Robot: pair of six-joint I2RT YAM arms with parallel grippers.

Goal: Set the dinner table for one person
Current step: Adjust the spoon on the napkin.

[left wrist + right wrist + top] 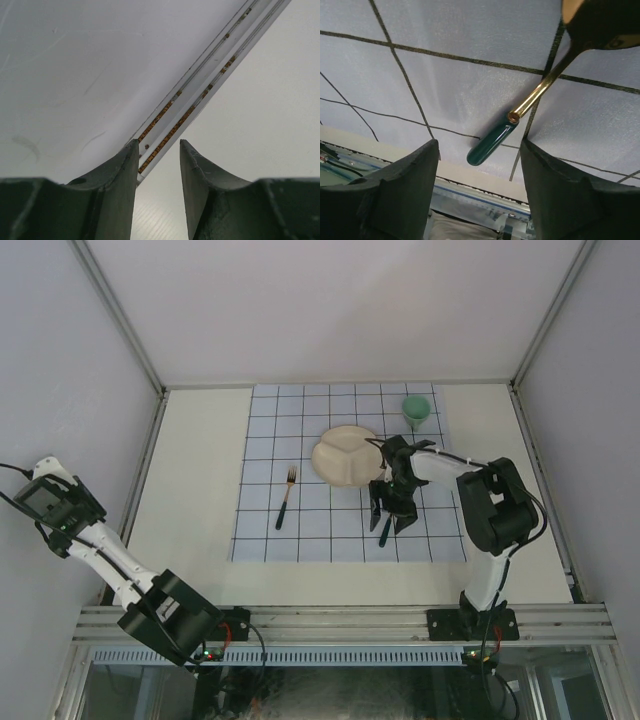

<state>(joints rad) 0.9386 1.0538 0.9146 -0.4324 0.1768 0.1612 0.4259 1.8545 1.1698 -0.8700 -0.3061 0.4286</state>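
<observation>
Beneath right pincer (479, 145) (jaws apart), spoon (536, 96) on cloth (470, 45).

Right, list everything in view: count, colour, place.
table: one, cream, under everything
cloth: one, pale blue with dark grid, mid-table
plate: one, cream, centre of cloth
fork: one, green handle, on cloth left of plate
spoon: one, gold with green handle, on cloth right of plate
cup: one, green, far right corner of cloth
left end effector: one, dark, open, by left wall
right end effector: one, dark, open, over spoon
</observation>
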